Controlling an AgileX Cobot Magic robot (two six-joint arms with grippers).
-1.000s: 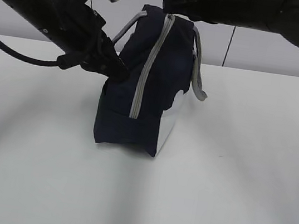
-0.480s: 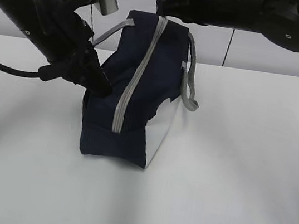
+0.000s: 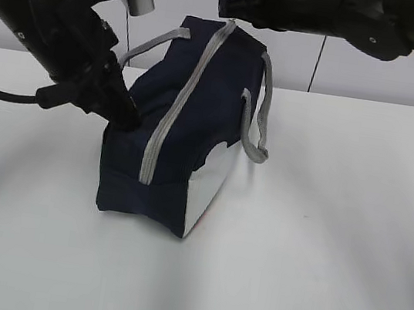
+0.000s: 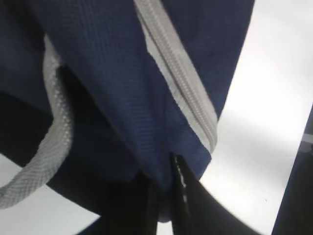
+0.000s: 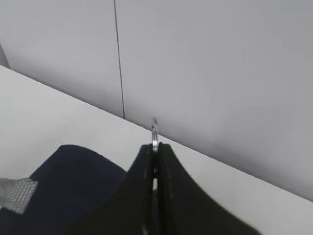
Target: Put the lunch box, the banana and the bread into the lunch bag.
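The navy lunch bag stands tilted on the white table, its grey zipper closed along the visible side. My left gripper is shut on a fold of the bag's fabric at its left end, below the zipper. My right gripper is shut on the zipper's metal ring pull at the bag's top; the bag also shows in the right wrist view. The lunch box, banana and bread are out of view.
Two grey strap handles hang on the bag, one on the left and one on the right. A white table spreads around the bag. A grey wall with a dark seam stands behind.
The left gripper has moved left with the bag; the bag's base has slid left on the table and it leans more. The zipper looks unchanged.
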